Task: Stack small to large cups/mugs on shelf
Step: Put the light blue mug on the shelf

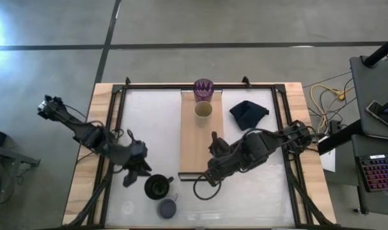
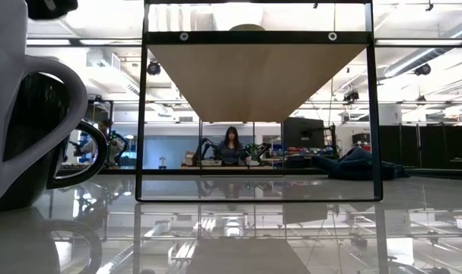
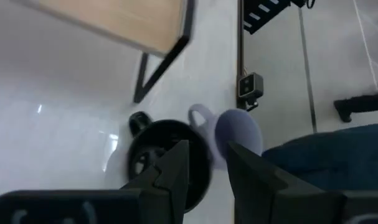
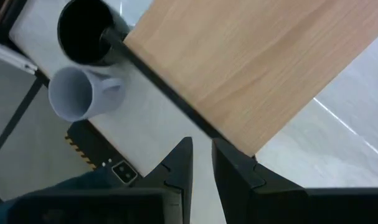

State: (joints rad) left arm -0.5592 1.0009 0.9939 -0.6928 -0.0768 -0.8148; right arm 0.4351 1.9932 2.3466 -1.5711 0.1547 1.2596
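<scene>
The light-wood shelf (image 1: pixel 202 137) stands raised on a black frame in the middle of the table. The purple tumbler (image 1: pixel 203 89) and the beige cup (image 1: pixel 203 110) stand upright on its far end. The black mug (image 1: pixel 158 187) and the lavender-blue mug (image 1: pixel 167 207) stand on the table near the front edge, left of the shelf. My left gripper (image 1: pixel 139 176) hovers just left of the black mug (image 3: pixel 157 152), open and empty. My right gripper (image 1: pixel 209 177) is over the shelf's near end (image 4: pixel 251 93), with a narrow gap between its fingers and nothing in it.
A dark navy cloth (image 1: pixel 248 113) lies on the table right of the shelf's far end. The shelf's black frame legs (image 2: pixel 143 114) stand on the table. A black frame (image 1: pixel 117 128) borders the white tabletop. A person sits far off in the room (image 2: pixel 232 144).
</scene>
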